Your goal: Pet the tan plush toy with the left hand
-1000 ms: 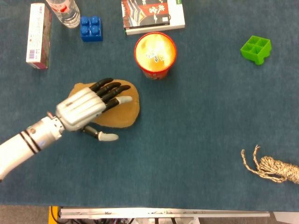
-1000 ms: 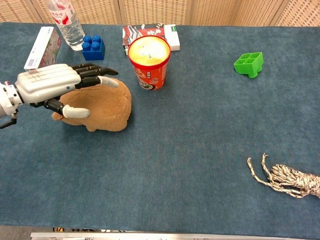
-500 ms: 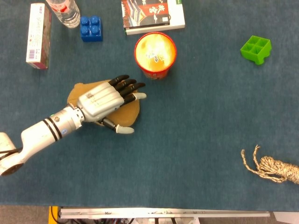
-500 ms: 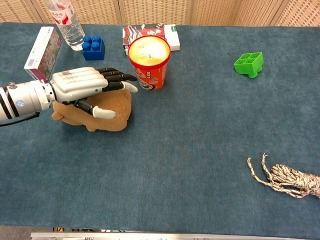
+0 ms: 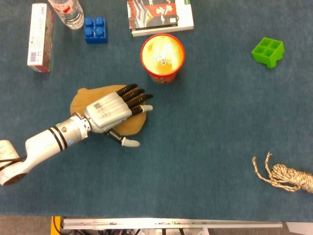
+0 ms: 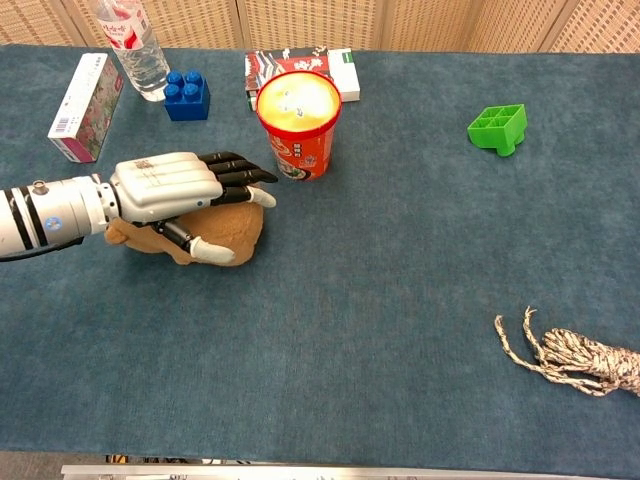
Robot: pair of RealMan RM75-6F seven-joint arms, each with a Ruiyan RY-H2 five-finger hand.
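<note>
One hand was at work: my left hand [image 5: 110, 110] lay flat, fingers spread, gripping nothing, on the tan plush toy [image 5: 88, 96] directly beneath its palm; the red cup [image 5: 162, 57] stood just beyond my fingertips.

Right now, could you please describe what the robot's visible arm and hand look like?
Only the left arm shows. It is a smooth white cylinder with thin black bands near the wrist. The left hand has a silver-grey ridged back with a small dark marking, black fingers, and pale whitish tips on the thumb and one finger. A thin black cable runs beneath the forearm; no sleeves are visible.
</note>
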